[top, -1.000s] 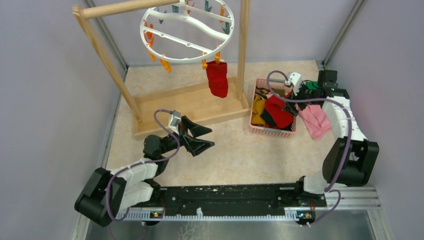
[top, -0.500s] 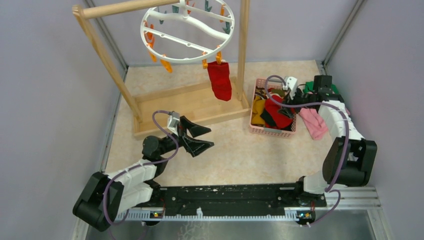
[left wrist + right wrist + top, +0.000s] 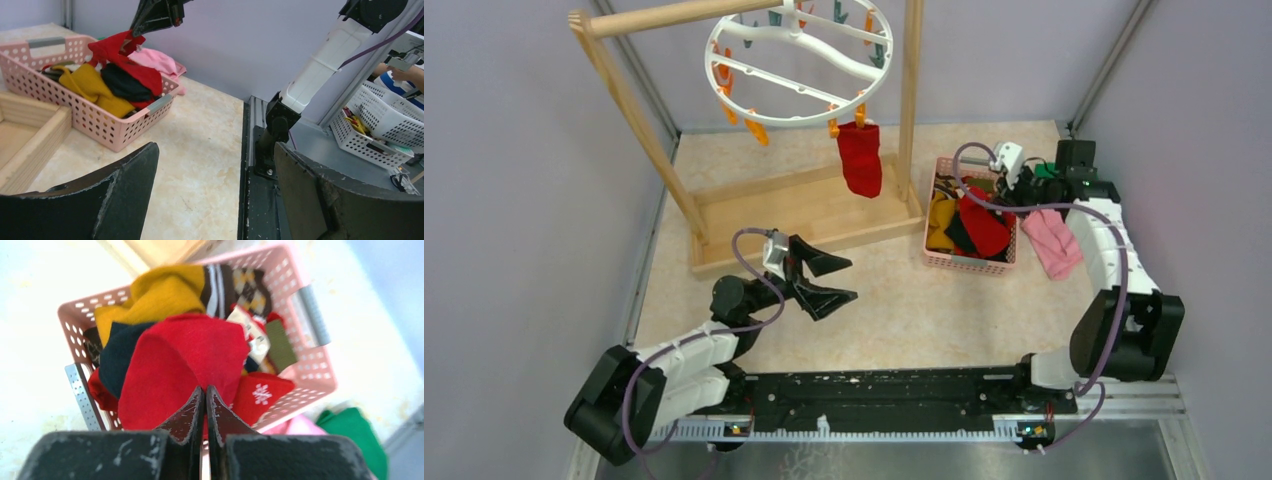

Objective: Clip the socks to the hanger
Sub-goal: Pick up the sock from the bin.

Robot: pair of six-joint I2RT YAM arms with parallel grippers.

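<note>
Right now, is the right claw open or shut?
Shut on the plain red fabric sock: right claw fingers press together, pinching it above the pink perforated plastic basket.

**Non-task items on the surface**

Wooden frame rack [image 3: 809, 210] stands at the far left of the surface [image 3: 904, 300], with its base flat. Pink perforated basket [image 3: 969, 263] sits near the right edge. Pink cloth [image 3: 1052, 243] lies just right of the basket. Green cloth [image 3: 350, 427] lies beside the pink one, toward the far right corner.

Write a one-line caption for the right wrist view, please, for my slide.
Closed right jaws pinch a plain red fabric sock atop the pile in the pink perforated plastic basket.
</note>
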